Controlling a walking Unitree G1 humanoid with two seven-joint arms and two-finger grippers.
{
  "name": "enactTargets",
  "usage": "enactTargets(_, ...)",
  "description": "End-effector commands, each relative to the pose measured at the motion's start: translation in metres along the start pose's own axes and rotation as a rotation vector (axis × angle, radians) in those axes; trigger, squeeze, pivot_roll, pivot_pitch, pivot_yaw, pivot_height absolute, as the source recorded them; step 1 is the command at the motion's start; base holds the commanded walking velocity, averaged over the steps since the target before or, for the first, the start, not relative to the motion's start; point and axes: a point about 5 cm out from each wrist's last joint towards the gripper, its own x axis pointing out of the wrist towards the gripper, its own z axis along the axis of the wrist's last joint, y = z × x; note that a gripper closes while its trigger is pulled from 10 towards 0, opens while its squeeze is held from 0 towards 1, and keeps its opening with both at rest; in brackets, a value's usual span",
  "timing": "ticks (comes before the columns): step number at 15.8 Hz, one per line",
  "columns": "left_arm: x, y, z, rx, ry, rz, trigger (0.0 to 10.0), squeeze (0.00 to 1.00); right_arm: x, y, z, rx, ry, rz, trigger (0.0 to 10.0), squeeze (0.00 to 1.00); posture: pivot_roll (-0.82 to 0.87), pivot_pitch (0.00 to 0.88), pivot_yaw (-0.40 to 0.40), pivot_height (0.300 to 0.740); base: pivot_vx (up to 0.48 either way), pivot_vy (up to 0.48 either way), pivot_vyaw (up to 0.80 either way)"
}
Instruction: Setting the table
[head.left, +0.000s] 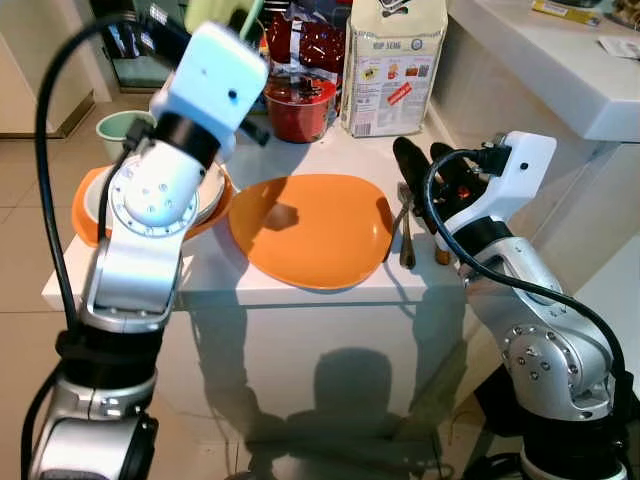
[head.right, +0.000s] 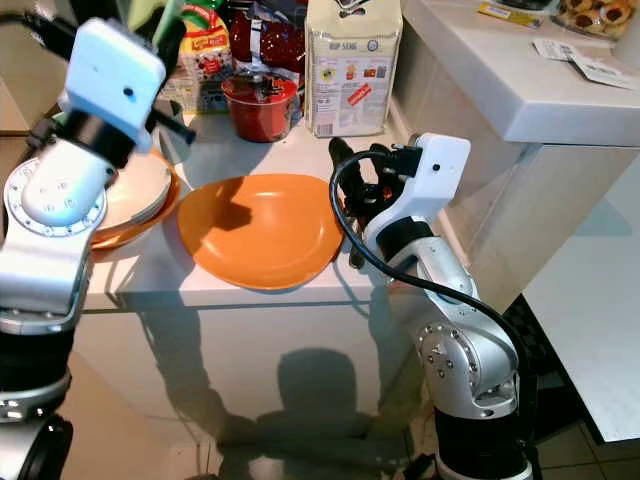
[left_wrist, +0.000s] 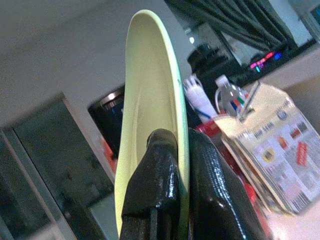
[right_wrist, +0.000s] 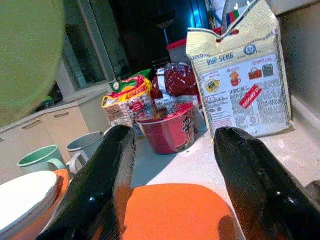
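A pale green plate is held on edge high above the table's back left, with my left gripper shut on its rim. Its edge pokes out above my left wrist. An empty orange plate lies flat at the front middle of the white table. A fork and a wooden-handled utensil lie just right of it. My right gripper hovers open over that cutlery, with nothing between its fingers.
At the table's left sits a stack of white dishes on an orange plate, with a green mug and a grey mug behind it. A red bowl, snack packets and a tall paper bag line the back. A white counter rises at right.
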Motion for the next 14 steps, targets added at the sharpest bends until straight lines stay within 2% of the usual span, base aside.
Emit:
enactTargets(1,0.000,0.004,0.013,0.002,-0.051,0.008,10.0,0.00,-0.003,0.001,0.003,-0.010,-0.027,0.004,10.0,0.00,0.04,0.000,-0.022,0.740,-0.247,0.000,0.00)
enactTargets(9,-0.002,0.003,0.013,-0.022,-0.029,0.005,10.0,0.00,-0.004,0.000,0.004,-0.017,-0.037,0.011,10.0,0.00,0.04,0.000,-0.023,0.740,-0.336,0.000,0.00)
enactTargets(11,-0.004,0.004,0.010,-0.080,-0.010,0.040,10.0,0.00,-0.005,-0.002,0.005,-0.027,-0.041,0.003,10.0,0.00,0.02,0.000,-0.027,0.740,-0.120,0.000,0.00)
enactTargets(12,-0.006,0.004,0.006,-0.188,0.014,0.074,10.0,0.00,-0.005,-0.003,0.007,-0.039,-0.043,-0.004,10.0,0.00,0.01,0.000,-0.014,0.740,0.000,0.000,0.00)
enactTargets(14,-0.009,-0.001,-0.003,-0.292,0.051,0.085,10.0,0.00,-0.008,-0.009,0.008,-0.054,-0.051,-0.035,10.0,0.00,0.02,0.000,-0.018,0.740,0.000,0.000,0.00)
